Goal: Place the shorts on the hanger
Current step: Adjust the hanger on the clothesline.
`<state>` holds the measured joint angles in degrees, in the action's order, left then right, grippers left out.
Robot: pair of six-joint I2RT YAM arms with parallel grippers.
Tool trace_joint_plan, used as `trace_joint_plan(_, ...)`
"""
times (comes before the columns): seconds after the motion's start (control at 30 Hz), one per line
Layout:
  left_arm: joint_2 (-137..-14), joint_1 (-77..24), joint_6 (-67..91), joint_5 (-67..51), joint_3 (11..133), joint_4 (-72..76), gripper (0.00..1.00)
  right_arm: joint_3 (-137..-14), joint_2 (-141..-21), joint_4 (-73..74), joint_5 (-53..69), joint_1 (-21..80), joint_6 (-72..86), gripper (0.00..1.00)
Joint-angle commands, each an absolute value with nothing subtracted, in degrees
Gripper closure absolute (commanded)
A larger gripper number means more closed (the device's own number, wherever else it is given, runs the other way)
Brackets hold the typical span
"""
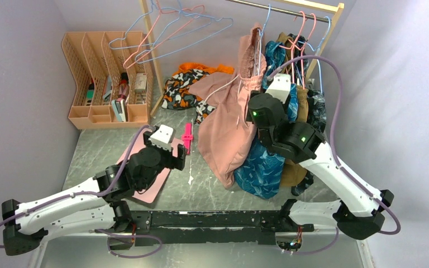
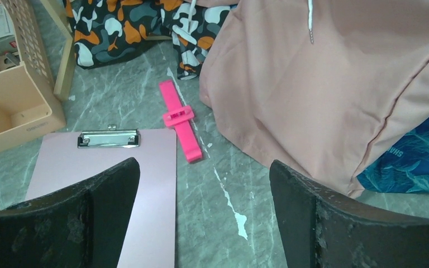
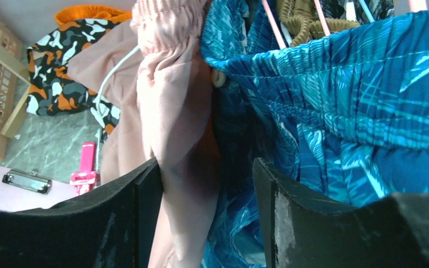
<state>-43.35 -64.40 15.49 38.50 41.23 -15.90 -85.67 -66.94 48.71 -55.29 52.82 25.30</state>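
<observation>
Salmon shorts (image 1: 229, 117) hang, seemingly on hanger (image 1: 266, 19); right pincer (image 3: 205, 167) parted.

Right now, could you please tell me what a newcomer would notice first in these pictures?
The dusty-pink shorts stand out first, hanging mid-scene at the clothes rack beside a blue patterned garment. The right gripper stands open around their fabric; the left gripper is open above a pink clipboard at the near left.

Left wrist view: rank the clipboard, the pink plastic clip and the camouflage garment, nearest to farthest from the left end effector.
1. Clipboard, directly below, left side.
2. Pink plastic clip, just ahead, centre.
3. Camouflage garment, far back, upper left.
</observation>
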Motion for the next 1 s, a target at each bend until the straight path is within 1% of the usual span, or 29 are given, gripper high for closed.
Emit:
trace_joint_plan(0.0, -44.9, -64.55, 16.77, 40.16, 41.12, -15.79, 0.11, -83.84, -64.28, 44.4, -49.71, 49.09, 23.24, 0.4)
trace_joint_plan(0.17, -45.27, -64.51, 15.75, 40.64, 40.46, -14.96, 0.11, -83.72, -63.6, 43.46, -47.89, 48.7, 22.4, 0.41)
trace_joint_plan(0.33, -45.45, -64.51, 12.76, 40.43, 38.57, -11.52, 0.14, -85.66, -65.36, 43.84, -46.61, 48.38, 22.25, 0.46)
trace_joint_plan(0.53, -46.49, -64.52, 12.58, 39.39, 38.35, -11.92, 0.16, -87.54, -65.89, 43.64, -46.17, 47.92, 22.02, 0.47)
trace_joint_plan(0.6, -46.06, -64.48, 12.8, 38.66, 39.57, -13.69, 0.14, -87.99, -65.87, 43.78, -45.47, 47.85, 21.93, 0.47)
trace_joint_plan(0.7, -44.9, -64.3, 12.24, 38.63, 40.87, -16.57, 0.06, -88.85, -66.47, 44.05, -44.9, 47.69, 21.99, 0.47)
trace_joint_plan(0.77, -43.95, -63.62, 12.05, 38.17, 41.13, -17.47, 0.02, -89.32, -66.97, 43.92, -44.72, 47.57, 21.96, 0.47)
trace_joint_plan(0.83, -43.33, -62.51, 12.01, 36.59, 41.07, -17.98, 0.02, -89.55, -67.57, 43.65, -44.6, 47.43, 21.71, 0.49)
trace_joint_plan(0.97, -42.95, -61.63, 12.48, 36.05, 39.78, -18.11, 0.02, -90.08, -68.76, 43.4, -44.18, 47.02, 21.81, 0.57)
